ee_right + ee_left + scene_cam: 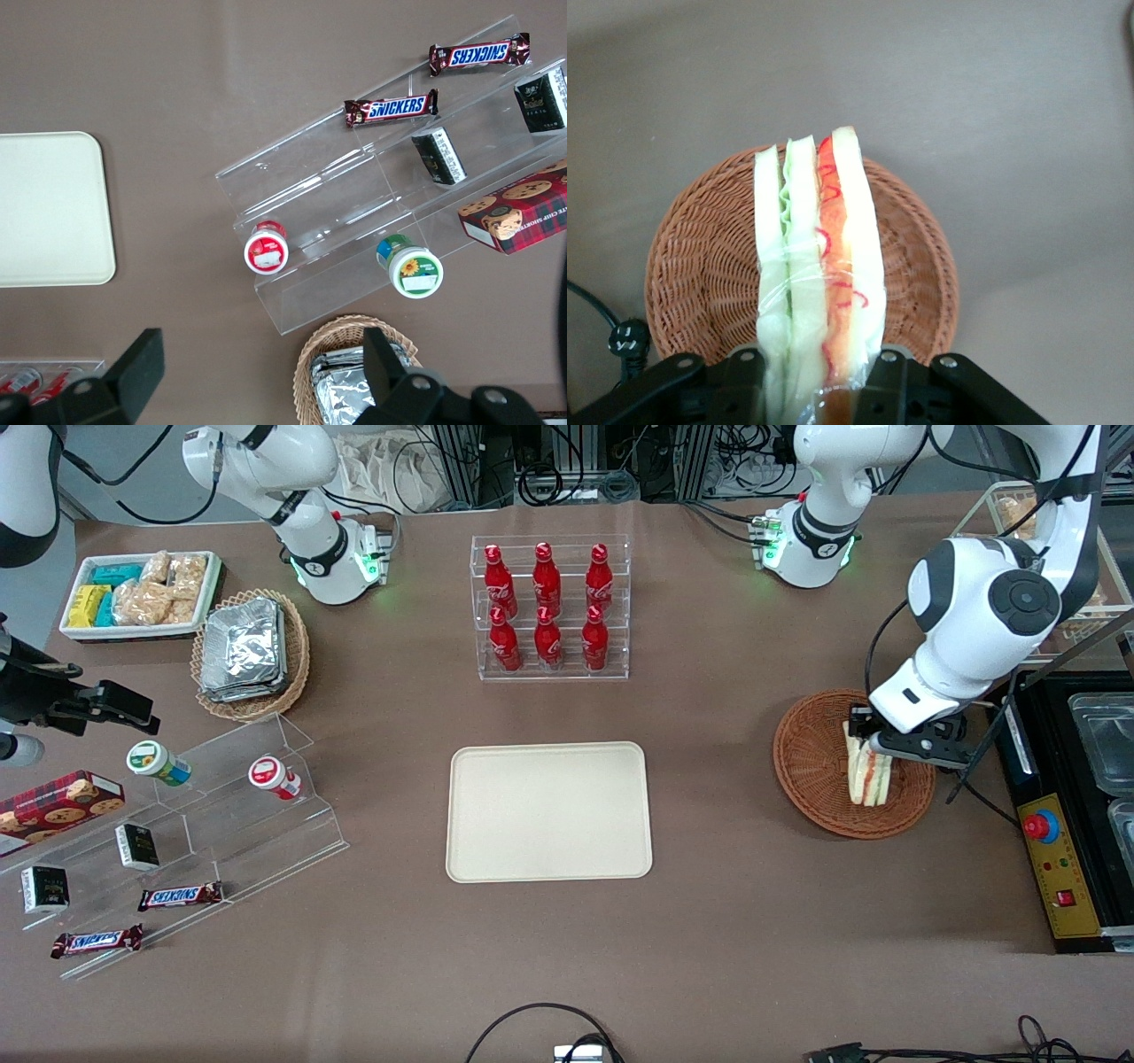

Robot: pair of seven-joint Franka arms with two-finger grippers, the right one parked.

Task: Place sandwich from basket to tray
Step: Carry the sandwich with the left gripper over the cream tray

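The sandwich (867, 772), a plastic-wrapped wedge of white bread with green and red-orange layers, stands on edge over the reddish-brown woven basket (811, 766) toward the working arm's end of the table. My gripper (866, 737) is shut on it; in the left wrist view the two black fingers (890, 385) press its sides, and the sandwich (819, 266) stretches away from them above the basket (691, 274). I cannot tell whether its lower edge still touches the weave. The cream tray (548, 812) lies flat at the table's middle with nothing on it.
A clear rack of red bottles (549, 607) stands farther from the front camera than the tray. A black machine with a red button (1059, 841) sits beside the basket at the table's end. Acrylic steps with snacks (177, 824), a foil-pack basket (251, 654) and a white bin (142, 593) lie toward the parked arm's end.
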